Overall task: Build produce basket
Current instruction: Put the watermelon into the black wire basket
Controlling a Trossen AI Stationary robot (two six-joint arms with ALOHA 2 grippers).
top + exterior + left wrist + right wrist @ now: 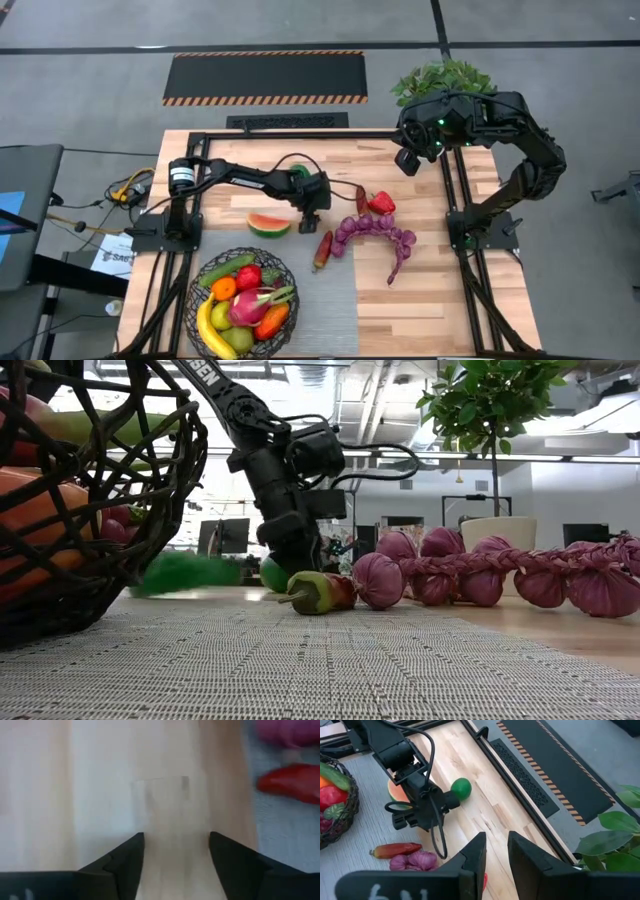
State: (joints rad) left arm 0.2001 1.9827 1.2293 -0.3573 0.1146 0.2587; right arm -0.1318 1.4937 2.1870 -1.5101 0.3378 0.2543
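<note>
The black wire basket (243, 303) stands at the table's near left and holds a banana, a pear, a dragonfruit, red fruits and a cucumber. My left gripper (310, 222) is open and points down over bare wood (170, 795), between the watermelon slice (268, 224) and the red chili (323, 250). It touches nothing. A green lime (461, 788) lies on the wood just beyond the left arm. A purple braided string of onions (375, 235), a red pepper (380, 203) and a second chili (360, 198) lie mid-table. My right gripper (496, 851) waits high at the far right, its fingers a narrow gap apart.
A leafy plant in a white pot (445, 82) stands at the far right corner, beside the right arm. A grey woven mat (330, 300) covers the near middle of the table. Black frame rails (300, 133) run along the far edge and both sides.
</note>
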